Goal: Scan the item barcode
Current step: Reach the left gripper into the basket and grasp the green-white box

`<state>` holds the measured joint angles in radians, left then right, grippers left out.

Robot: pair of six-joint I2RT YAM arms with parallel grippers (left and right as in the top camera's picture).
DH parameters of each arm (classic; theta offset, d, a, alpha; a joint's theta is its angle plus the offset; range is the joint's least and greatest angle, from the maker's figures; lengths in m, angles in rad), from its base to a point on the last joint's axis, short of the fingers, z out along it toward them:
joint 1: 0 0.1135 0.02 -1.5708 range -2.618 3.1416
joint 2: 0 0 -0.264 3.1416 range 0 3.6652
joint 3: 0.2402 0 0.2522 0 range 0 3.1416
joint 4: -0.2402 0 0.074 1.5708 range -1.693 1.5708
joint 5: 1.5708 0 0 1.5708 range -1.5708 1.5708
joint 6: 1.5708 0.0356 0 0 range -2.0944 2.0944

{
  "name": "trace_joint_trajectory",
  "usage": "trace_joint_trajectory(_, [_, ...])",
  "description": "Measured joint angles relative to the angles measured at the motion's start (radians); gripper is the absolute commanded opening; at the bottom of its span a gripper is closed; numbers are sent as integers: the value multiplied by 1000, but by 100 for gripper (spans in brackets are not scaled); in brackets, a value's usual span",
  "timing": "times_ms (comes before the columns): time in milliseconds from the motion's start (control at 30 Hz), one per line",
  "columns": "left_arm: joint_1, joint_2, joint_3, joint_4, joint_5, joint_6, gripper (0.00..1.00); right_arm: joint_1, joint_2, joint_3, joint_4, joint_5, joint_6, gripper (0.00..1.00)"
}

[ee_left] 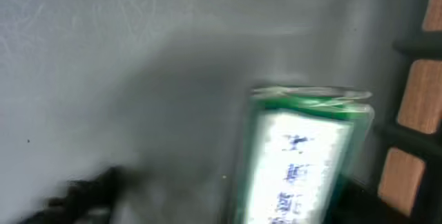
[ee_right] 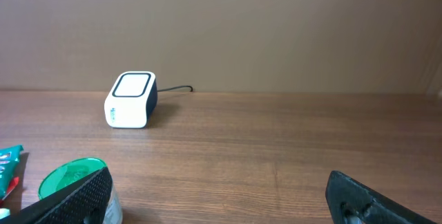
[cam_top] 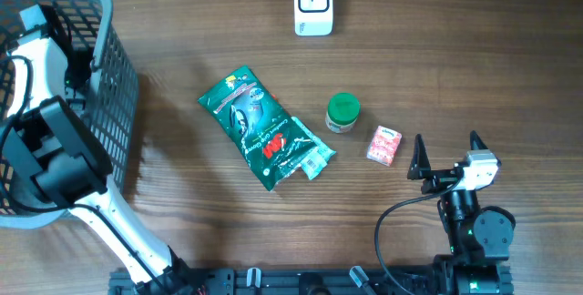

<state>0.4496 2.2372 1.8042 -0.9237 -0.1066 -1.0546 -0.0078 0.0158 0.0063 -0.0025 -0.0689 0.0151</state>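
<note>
Scanning looks barely begun: nothing is at the scanner (cam_top: 312,4), far centre. The left arm (cam_top: 50,140) reaches into the basket (cam_top: 118,86) at left, over a blurred green-and-white pack (ee_left: 304,155), probably the item to scan. Its claw is still mostly open, not gripping. The right claw (cam_top: 445,140) gapes wide, empty, near right. A pouch (cam_top: 260,127), jar (cam_top: 343,113) and pink box (cam_top: 384,145) lie mid-table. The table is brown wood grain, with a plain tan wall beyond.

Dark brown wooden table (cam_top: 182,22), grain running left to right. Plain tan wall (ee_right: 276,30) behind its far edge. Soft, even light.
</note>
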Motion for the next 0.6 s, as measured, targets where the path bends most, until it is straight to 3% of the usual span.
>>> trace_joint_trajectory(67, [0, 3, 0, -27, -3, 2, 34, 0, 0, 0, 0, 0, 0, 100])
trace_joint_trajectory(167, [0, 4, 1, -60, -3, 25, 27, 0, 0, 0, 0, 0, 0, 100])
trace_joint_trajectory(600, [0, -15, 0, -158, 1, 70, 27, 0, 0, 0, 0, 0, 0, 100])
